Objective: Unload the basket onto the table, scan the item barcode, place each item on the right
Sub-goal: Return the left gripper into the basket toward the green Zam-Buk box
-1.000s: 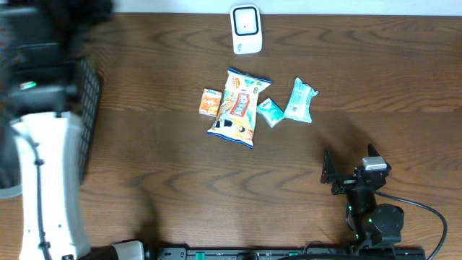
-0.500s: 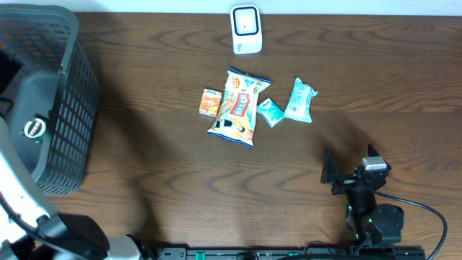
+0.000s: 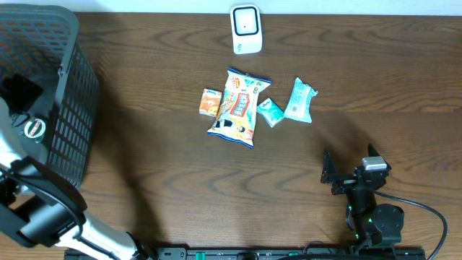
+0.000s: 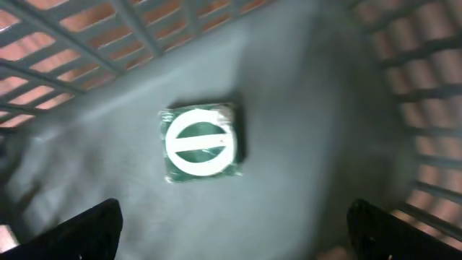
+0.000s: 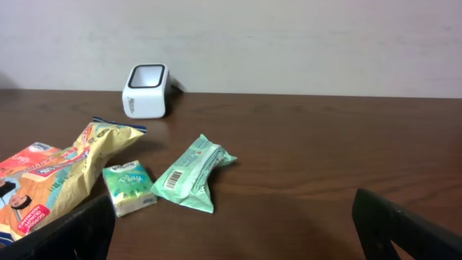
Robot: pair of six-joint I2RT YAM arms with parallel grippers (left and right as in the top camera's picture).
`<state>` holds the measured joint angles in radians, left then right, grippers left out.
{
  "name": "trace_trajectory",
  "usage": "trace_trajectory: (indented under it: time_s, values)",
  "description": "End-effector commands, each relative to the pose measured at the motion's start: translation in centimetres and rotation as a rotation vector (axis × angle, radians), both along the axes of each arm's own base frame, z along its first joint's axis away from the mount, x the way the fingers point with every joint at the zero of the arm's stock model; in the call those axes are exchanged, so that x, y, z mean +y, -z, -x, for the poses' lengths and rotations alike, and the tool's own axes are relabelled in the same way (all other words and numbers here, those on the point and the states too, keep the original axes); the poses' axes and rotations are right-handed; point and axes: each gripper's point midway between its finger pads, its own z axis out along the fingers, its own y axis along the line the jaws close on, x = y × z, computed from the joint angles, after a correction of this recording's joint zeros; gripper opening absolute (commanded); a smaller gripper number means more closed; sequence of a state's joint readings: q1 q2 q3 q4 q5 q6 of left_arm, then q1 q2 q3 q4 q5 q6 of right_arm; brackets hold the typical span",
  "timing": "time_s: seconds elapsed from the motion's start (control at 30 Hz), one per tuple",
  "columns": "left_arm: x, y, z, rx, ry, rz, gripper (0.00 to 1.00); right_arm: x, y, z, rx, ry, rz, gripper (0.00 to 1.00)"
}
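Green square packet with a white circle-and-bar logo (image 4: pixel 201 142): lies flat on the grey floor of the dark grey plastic mesh basket (image 3: pixel 76 108), logo face up, no barcode visible on this face. Basket stands at the far left of the brown wooden table (image 3: pixel 180 173).

Left gripper (image 4: pixel 245 238): over the basket interior, above the packet, jaws spread wide, nothing between them, not touching the packet.

Right gripper (image 5: pixel 238 231): low at the near right of the table, jaws spread wide, empty, well apart from all items.

White box-shaped scanner (image 3: pixel 246 29): far edge of table, centre.

Loose items grouped near the scanner, mid-table:
- yellow printed snack bag (image 3: pixel 240 107)
- small orange packet (image 3: pixel 211 102), just left of the bag
- small teal tissue pack (image 3: pixel 271 112), just right of the bag
- mint-green wipes pack (image 3: pixel 300 100), barcode showing in the right wrist view.
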<state>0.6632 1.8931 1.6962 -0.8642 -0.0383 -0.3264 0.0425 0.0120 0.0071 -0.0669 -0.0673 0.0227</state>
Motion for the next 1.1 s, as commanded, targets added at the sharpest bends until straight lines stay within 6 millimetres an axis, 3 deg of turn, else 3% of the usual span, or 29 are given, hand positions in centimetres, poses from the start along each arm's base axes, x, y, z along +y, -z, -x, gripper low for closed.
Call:
trace_trajectory:
  time_s: [0.0, 0.57, 0.87, 1.07]
  values:
    - [2.4, 0.5, 2.1, 0.096, -0.132, -0.100, 0.98, -0.1, 0.0, 0.0, 0.001, 0.004, -0.014, 0.99]
    - [2.6, 7.9, 0.8, 0.170, -0.166, -0.013, 0.98, -0.1, 0.0, 0.0, 0.001, 0.004, -0.014, 0.99]
    - [3.0, 8.5, -0.1, 0.146, -0.162, -0.018, 1.00, -0.1, 0.0, 0.0, 0.002, 0.004, -0.014, 0.99]
    - [2.7, 10.1, 0.2, 0.161, -0.160, -0.006, 0.99, -0.1, 0.0, 0.0, 0.001, 0.004, -0.014, 0.99]
